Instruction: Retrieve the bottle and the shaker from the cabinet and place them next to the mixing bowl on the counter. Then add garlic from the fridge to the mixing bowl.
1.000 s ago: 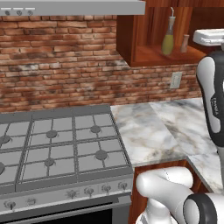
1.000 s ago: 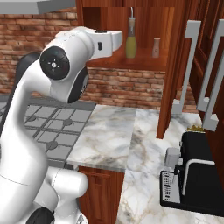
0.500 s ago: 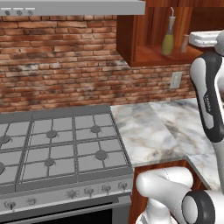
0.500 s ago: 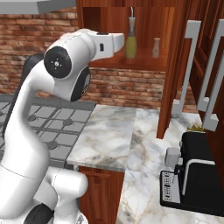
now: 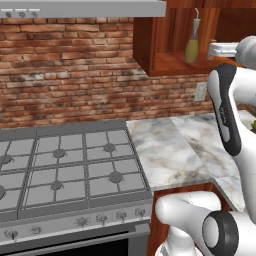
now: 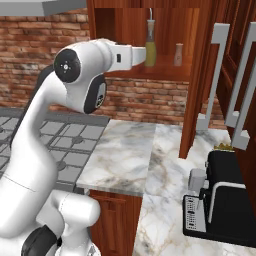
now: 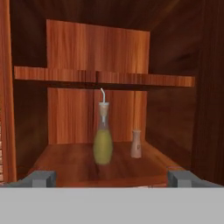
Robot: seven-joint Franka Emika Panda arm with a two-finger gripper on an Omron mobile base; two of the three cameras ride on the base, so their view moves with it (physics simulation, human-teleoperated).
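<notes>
Reach toward the cabinet (image 6: pixel 150 75) is what changes over the last second: in the right base view the arm's white forearm stretches further to the right each half second, and its end now sits just beside the bottle (image 6: pixel 150 49) near the top centre of that frame. In the left base view the hand has slid leftward at the upper right, closing on the bottle (image 5: pixel 192 45) there. Base and scene hold steady, so this is arm motion alone.

You see the gripper (image 7: pixel 111 178) spread wide in the hand view, its two tips at the lower left and lower right corners with nothing between them. The bottle (image 7: pixel 103 142) stands upright on the lower shelf, centred between the tips but farther in. The shaker (image 7: pixel 136 144) stands just right of it, slightly deeper, apart from it.

For you this means the approach is lined up on the bottle first and no grasp has begun. Neither bowl nor fridge features yet, so the task looks to be at its opening step. Watch the shaker as the right tip passes; it could be nudged.
</notes>
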